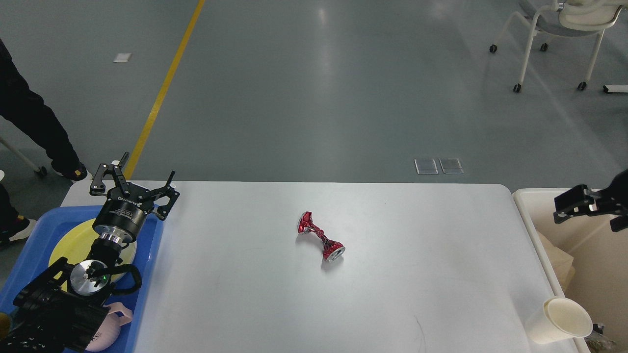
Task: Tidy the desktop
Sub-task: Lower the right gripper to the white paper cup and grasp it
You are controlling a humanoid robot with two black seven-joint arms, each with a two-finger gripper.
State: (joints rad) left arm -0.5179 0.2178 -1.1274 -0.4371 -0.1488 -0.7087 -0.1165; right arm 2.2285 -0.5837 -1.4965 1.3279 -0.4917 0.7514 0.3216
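The matte white desktop (392,274) filled the lower view against glossy grey floor (314,98) — crumpled red can (321,237) mid-surface, left gripper (135,184) spread wide, empty; right gripper (571,206) aperture indiscernible.

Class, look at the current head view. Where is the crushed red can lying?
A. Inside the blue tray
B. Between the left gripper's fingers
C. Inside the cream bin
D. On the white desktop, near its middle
D. The crushed red can lies on its side on the bare white desktop, well apart from the blue tray, the cream bin and the left gripper.
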